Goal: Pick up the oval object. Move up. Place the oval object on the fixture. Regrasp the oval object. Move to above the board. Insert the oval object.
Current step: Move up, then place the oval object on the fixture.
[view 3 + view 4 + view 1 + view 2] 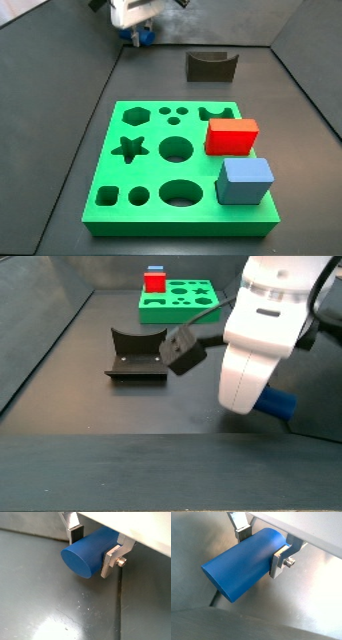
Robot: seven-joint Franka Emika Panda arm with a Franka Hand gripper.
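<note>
Gripping the oval object (pixel 241 564), the gripper (pixel 261 544) is clamped across its sides, peg's long axis lying crosswise to the fingers (pixel 112 562). Peg hangs just above the floor, apart from the fixture (pixel 210 66), board (pixel 134 185) further off.

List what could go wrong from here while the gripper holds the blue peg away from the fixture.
1. The gripper clamps the oval object near one end, so most of it overhangs; it could pivot or slip during the move.
2. The fixture has a wide curved cradle; a tilted peg might miss it or roll off.
3. The red cube and blue cube crowd the board.
</note>
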